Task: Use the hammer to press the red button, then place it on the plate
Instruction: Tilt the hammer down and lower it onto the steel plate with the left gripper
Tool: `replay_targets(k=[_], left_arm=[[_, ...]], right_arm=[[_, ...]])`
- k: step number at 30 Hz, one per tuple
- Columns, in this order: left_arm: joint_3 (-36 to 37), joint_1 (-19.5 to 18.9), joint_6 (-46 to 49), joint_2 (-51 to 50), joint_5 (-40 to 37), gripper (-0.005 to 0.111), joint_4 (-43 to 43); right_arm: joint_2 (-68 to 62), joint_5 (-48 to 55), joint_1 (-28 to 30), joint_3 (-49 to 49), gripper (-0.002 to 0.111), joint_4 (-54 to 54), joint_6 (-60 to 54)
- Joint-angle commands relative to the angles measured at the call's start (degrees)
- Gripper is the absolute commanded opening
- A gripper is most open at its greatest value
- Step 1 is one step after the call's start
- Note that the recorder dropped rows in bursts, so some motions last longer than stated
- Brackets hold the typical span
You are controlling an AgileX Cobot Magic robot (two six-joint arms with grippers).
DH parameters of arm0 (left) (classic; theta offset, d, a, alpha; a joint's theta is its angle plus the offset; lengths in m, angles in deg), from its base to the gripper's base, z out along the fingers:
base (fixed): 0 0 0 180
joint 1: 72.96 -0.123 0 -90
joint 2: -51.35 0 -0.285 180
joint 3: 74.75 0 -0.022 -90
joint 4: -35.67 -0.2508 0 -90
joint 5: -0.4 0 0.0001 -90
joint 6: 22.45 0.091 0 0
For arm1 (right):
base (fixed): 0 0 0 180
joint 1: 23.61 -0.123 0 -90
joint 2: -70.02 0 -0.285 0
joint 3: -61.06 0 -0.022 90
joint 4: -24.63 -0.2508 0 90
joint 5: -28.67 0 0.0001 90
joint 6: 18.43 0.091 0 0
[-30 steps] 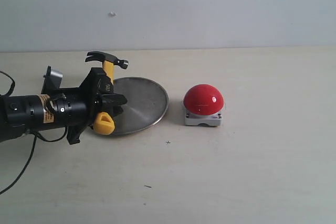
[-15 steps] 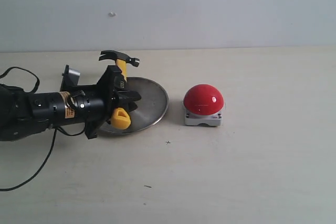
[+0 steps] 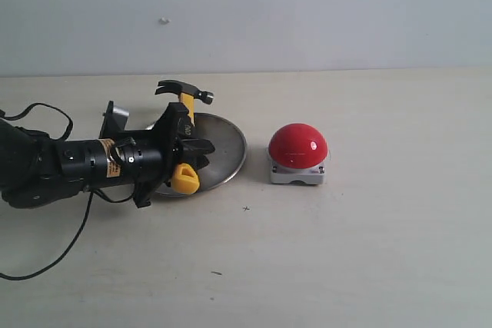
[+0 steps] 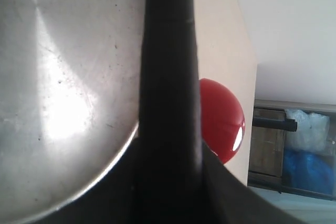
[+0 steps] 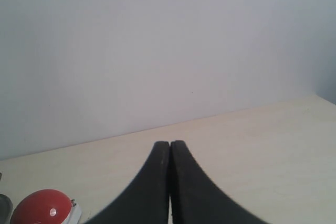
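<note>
My left gripper [image 3: 187, 146] is shut on the hammer [image 3: 184, 110], held upright by its yellow-and-black handle over the left part of the silver plate [image 3: 224, 151]. The dark head is at the top and the yellow looped end [image 3: 184, 179] hangs below the fingers. The red button [image 3: 297, 146] sits on its grey-white base to the right of the plate, apart from the hammer. In the left wrist view the dark handle [image 4: 169, 98] crosses the plate [image 4: 58, 87], with the red button [image 4: 220, 119] beyond. My right gripper [image 5: 170, 144] is shut on nothing, above the table; the red button [image 5: 39, 206] shows at the corner.
The light table [image 3: 346, 251] stretches out around the plate and button. A black cable [image 3: 54, 255] trails from the left arm across the table's left side. A pale wall [image 3: 307, 13] stands behind the table.
The left arm has carried the hammer rightward, from the plate's left edge to over the plate, nearer the red button. The button and plate have not moved.
</note>
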Motion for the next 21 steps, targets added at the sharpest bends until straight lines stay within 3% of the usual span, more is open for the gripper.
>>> replay_targets(k=[1,21], left_arm=[[-0.85,0.12,1.72,-0.25,1.96,0.000,0.68],[-0.85,0.12,1.09,-2.30,1.03,0.000,-3.44]], right_arm=[[0.20,-0.04,0.31,-0.22,0.000,0.12,-0.23],[0.20,-0.44,0.31,-0.22,0.000,0.12,-0.23]])
